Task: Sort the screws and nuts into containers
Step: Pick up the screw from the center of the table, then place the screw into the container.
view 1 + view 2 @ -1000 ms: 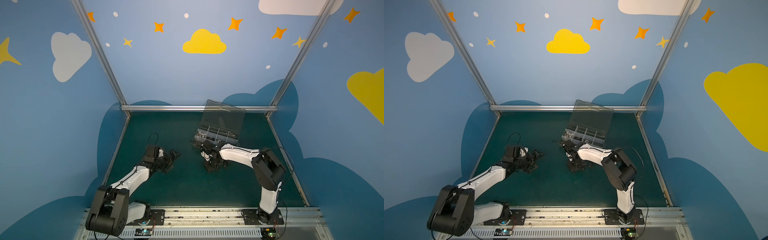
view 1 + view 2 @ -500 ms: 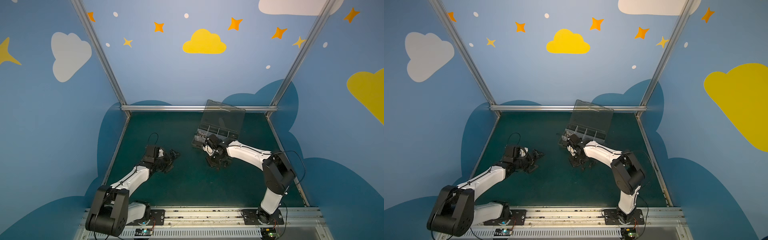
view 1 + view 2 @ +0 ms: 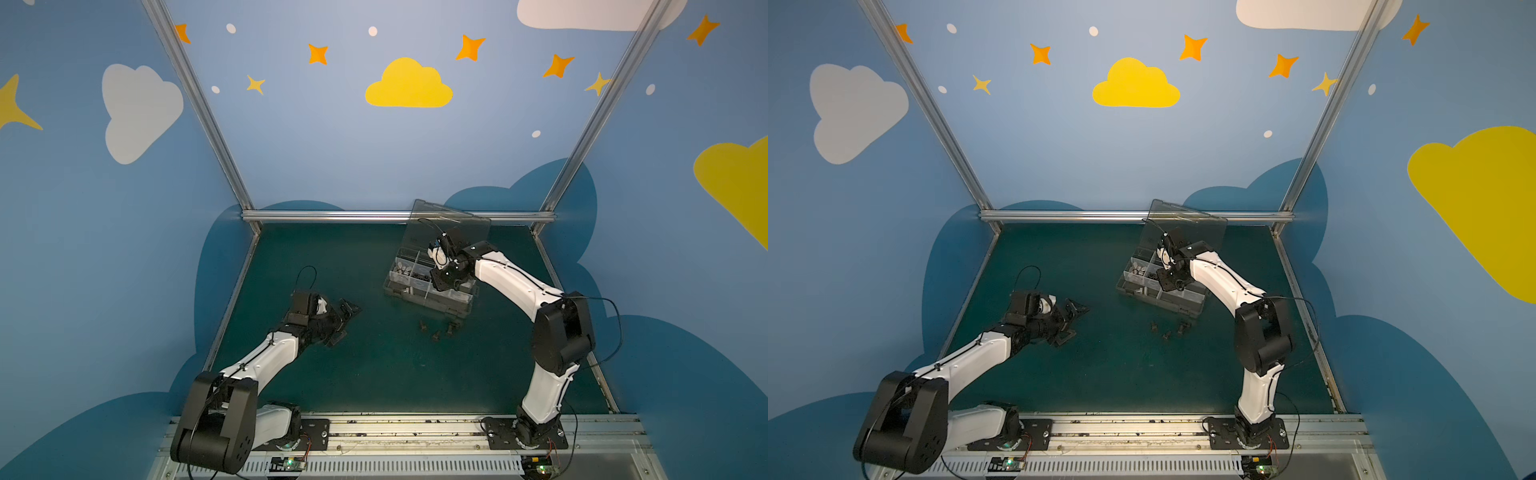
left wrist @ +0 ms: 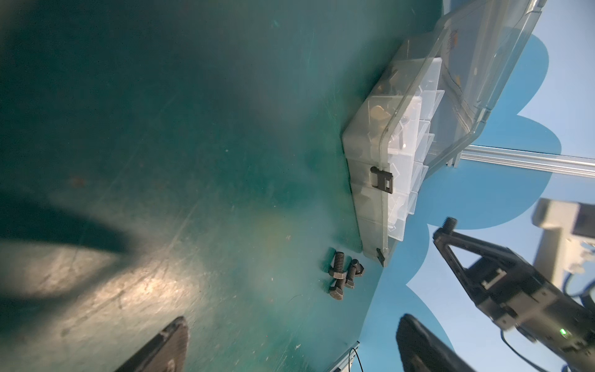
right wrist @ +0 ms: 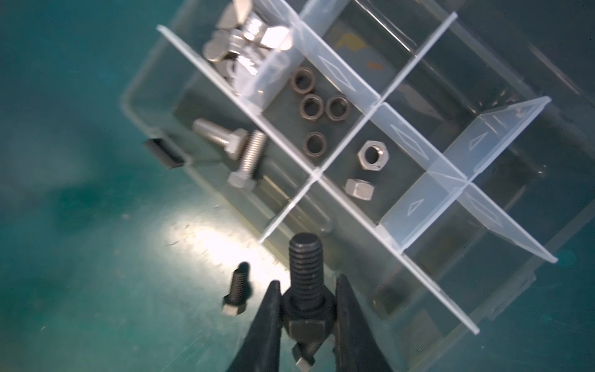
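Presently, the right hand (image 5: 309,285) is clamped on the hex head of a short black screw (image 5: 305,261), its threaded shank pointing out past the fingertips. In both top views this hand hangs over the clear organizer box (image 3: 440,306); which compartment lies beneath it cannot be told. The transparent lid (image 3: 455,226) stands open behind the box, and upright dividers (image 5: 351,83) separate the cells.

Contents noted:
- silver winged pieces (image 5: 248,42) in an end cell
- four dark ring nuts (image 5: 310,106) in the cell beside them
- two silver hex bolts (image 5: 240,148)
- two silver nuts (image 5: 373,154)

A few loose black screws (image 3: 436,331) lie clustered on the green worktop (image 3: 374,374), just beside the box's front wall. The left hand (image 3: 346,322) sits low, well apart from the box, its fingers spread wide and empty.
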Available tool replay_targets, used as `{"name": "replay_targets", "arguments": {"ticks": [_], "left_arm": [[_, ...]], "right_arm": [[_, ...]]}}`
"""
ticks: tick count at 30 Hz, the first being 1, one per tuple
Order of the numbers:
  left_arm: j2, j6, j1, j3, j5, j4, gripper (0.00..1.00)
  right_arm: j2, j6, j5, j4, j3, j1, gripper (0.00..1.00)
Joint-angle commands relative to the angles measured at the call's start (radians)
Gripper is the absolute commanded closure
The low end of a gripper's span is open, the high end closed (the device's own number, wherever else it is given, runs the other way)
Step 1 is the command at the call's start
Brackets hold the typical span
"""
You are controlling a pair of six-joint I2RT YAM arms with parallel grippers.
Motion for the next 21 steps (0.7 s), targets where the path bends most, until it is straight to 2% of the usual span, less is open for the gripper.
{"name": "replay_targets", "arguments": {"ticks": [1, 21], "left_arm": [[-0.012, 0.012, 0.001, 0.003, -0.013, -0.016, 0.00], [-0.012, 0.012, 0.001, 0.002, -0.018, -0.023, 0.00]], "right_arm": [[0.039, -0.020, 0.017, -0.047, 0.044, -0.020, 0.97], [0.059, -0.016, -0.016, -0.023, -0.045, -0.025, 0.95]]}}
